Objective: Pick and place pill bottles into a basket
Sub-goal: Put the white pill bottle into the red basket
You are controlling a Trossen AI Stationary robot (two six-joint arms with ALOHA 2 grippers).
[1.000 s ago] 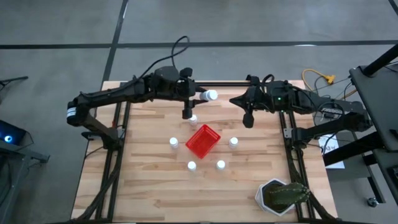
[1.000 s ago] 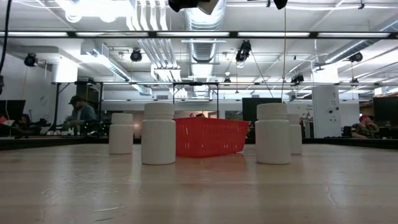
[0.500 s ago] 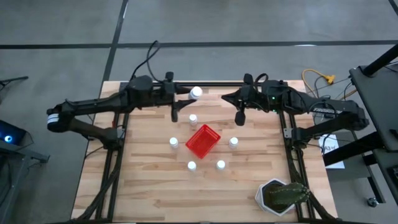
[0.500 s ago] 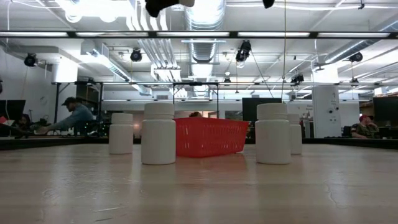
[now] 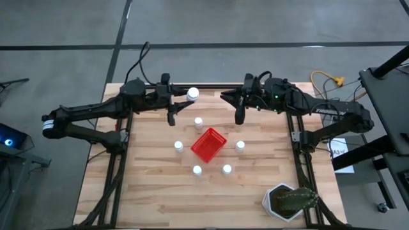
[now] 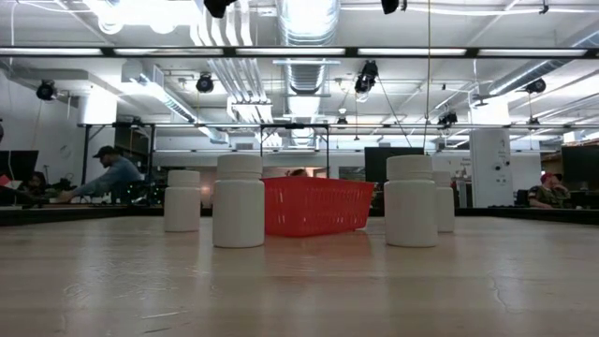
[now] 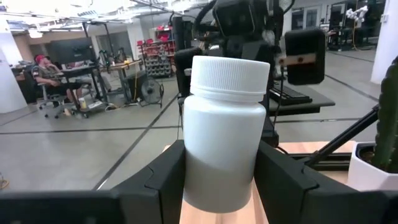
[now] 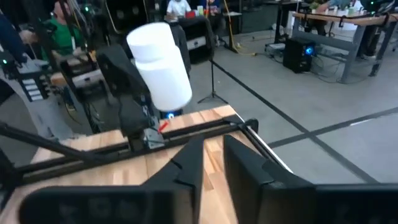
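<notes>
My left gripper [image 5: 186, 97] is shut on a white pill bottle [image 5: 193, 93], high over the table's far side. In the left wrist view the bottle [image 7: 222, 124] stands between my fingers. My right gripper [image 5: 225, 96] is slightly open and empty, and points at the bottle from the right. The red basket [image 5: 209, 144] sits mid-table. Several more bottles stand upright on their bases around it: two at the near side [image 5: 197, 170] [image 5: 227, 169], one at the left [image 5: 178, 146], one at the right [image 5: 240, 146], and one at the far side [image 5: 199, 121]. My left gripper pinches the lower half of the bottle's body [image 7: 217, 180] between its two fingers [image 7: 163, 180]. The fingers come level from the table's left. The bottle is lifted clear of the table, cap [image 7: 229, 76] up, and looks slightly tilted in the right wrist view [image 8: 163, 62].
A white pot with a green plant [image 5: 289, 201] stands at the near right corner. In the low view the basket [image 6: 316, 204] and bottles [image 6: 239, 201] [image 6: 412, 201] stand on the wood. People sit at desks in the room beyond.
My left gripper has carried the bottle toward the table's left and a little toward the far edge, still shut on it. My right gripper has followed toward the left. In the low view both rise almost out of the top of the picture.
</notes>
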